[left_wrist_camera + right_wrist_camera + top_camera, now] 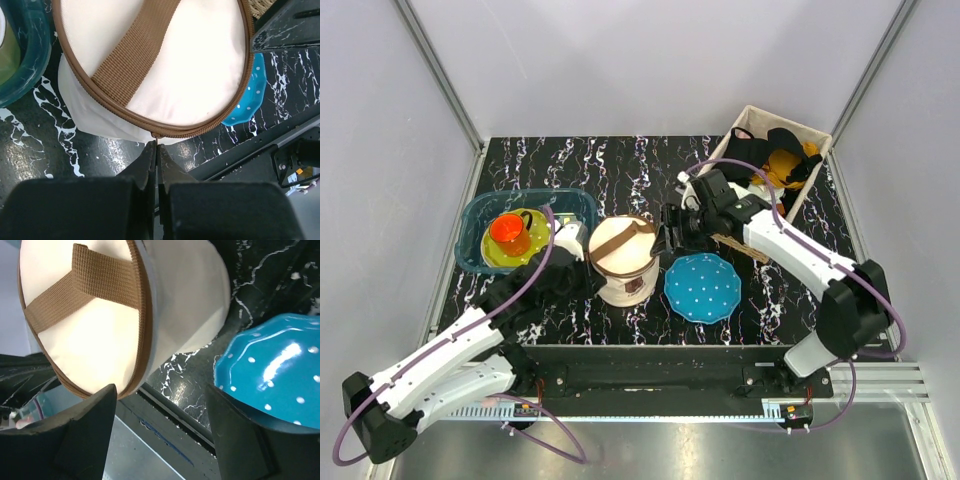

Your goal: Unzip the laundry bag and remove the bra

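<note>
The task is judged to be at its very start: the laundry bag (623,258) is seen standing upright near the front middle of the table (620,170), and the brown zip round its lid is closed along every stretch that is shown. The left gripper (156,149) is clenched at the lid's near edge, its fingers pressed together on what appears to be the zip pull (156,136), so the pull is taken to be gripped but not yet drawn round. The right gripper (161,395) is held spread wide at the bag's other side; no contact with the fabric can be made out. The bra is nowhere to be seen and is presumed to be shut inside, so the whole unzipping and the removal are left to be done. Just beside the bag on the right a blue white-dotted disc (702,287) is laid flat, and on the left a teal basket (520,194) with an orange cup (508,232) is set close against the left arm, so the sweep round the zip is likely to be cramped. A white bin (788,120) of black and mustard clothes (782,160) is placed well apart at the back right.
</note>
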{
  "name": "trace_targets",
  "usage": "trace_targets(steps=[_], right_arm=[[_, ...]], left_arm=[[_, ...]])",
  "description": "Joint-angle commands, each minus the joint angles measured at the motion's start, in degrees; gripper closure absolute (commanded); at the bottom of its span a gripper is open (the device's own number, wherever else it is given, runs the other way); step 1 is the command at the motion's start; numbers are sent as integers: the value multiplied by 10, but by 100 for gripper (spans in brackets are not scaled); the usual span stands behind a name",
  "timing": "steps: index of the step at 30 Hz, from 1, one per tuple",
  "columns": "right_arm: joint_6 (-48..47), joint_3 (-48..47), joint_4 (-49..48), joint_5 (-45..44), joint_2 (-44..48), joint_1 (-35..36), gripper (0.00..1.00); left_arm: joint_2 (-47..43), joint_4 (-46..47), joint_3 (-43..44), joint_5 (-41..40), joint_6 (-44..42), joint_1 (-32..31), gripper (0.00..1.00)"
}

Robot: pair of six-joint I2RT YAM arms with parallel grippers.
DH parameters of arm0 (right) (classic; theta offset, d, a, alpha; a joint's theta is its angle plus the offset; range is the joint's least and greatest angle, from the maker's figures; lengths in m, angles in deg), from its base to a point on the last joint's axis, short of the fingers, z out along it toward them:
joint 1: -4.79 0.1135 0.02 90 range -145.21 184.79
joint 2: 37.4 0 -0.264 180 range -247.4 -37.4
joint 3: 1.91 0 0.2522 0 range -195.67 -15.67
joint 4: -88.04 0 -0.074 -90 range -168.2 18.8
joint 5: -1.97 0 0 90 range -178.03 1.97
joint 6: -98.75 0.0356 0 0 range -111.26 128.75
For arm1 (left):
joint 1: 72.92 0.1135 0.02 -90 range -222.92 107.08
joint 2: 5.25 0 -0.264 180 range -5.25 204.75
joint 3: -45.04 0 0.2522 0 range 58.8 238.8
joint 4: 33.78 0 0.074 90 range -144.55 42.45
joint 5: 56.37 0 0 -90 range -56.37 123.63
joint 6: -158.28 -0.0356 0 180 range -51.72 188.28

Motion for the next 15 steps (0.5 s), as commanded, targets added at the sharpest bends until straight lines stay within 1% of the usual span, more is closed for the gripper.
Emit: trace_targets(steps=[1,2,3,4,5,6,7,8,9,11,13,15], right_arm=[[90,43,13,-88,99,0,22],[116,66,1,-89,117,0,22],[177,92,-42,-75,134,-1,21],[211,148,-71,-68,171,1,21],[246,175,-99,-63,188,1,20],[313,203,-172,-56,205,4,20],[340,253,-215,-50,223,10,20],[363,271,-252,-45,228,21,20],[393,282,-303,-47,227,29,19],[402,282,-322,-59,206,52,18],[403,260,-334,-51,173,62,17],[401,246,-343,-40,151,73,17]], left_arm=[[-8,35,0,30,17,1,100],[-15,36,-8,34,22,0,100],[-19,36,-14,42,34,0,100],[-24,37,-19,44,40,-2,100],[-32,39,-28,47,47,-4,100],[-36,39,-33,51,58,-7,100],[-39,41,-38,51,64,-12,100],[-41,54,-48,51,70,-13,100],[-46,66,-56,79,87,-13,100],[-45,102,-76,97,102,-19,100],[-30,112,-79,100,115,-37,100],[-18,114,-73,82,115,-53,100]])
